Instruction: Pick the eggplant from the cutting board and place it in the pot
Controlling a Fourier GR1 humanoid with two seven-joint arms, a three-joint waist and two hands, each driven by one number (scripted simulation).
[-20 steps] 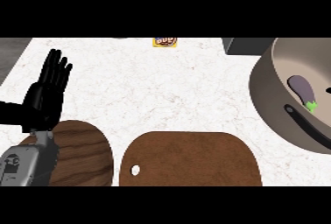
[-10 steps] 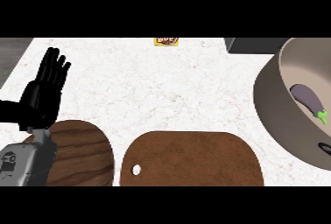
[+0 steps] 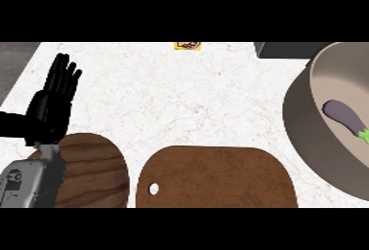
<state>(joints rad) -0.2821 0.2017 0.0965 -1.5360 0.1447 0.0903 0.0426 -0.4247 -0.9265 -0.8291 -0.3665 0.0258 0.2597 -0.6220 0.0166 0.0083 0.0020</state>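
**Eggplant lies in the pot; pot's handle gone from view**

The dark handle that showed at the pot's lower rim a second ago has left the picture, and the pot now sits a little further toward the right edge than it did then. The eggplant has stayed inside the pot, and the left hand has kept its place.

Head view: the pot (image 3: 299,122), wide and beige-grey, fills the right side and is cut off by the picture's edge. The eggplant (image 3: 344,116) rests on the pot's inner floor, purple, with its green stem end pointing down and to the right, close to the picture's edge. The cutting board (image 3: 216,178), reddish brown with a small round hole near its left edge, lies flat on the white marbled worktop (image 3: 187,97) at the lower middle, with nothing on it. Just to its left is a darker round wooden board (image 3: 97,168), partly covered by the grey left forearm. The left hand (image 3: 51,105) shows at the left edge, its fingers (image 3: 65,75) straight, close together and pointing up the picture, holding nothing. At the far edge of the worktop sits a small yellow packet (image 3: 187,45), and a dark object (image 3: 284,49) shows beside the pot's upper rim. The right hand is not visible.
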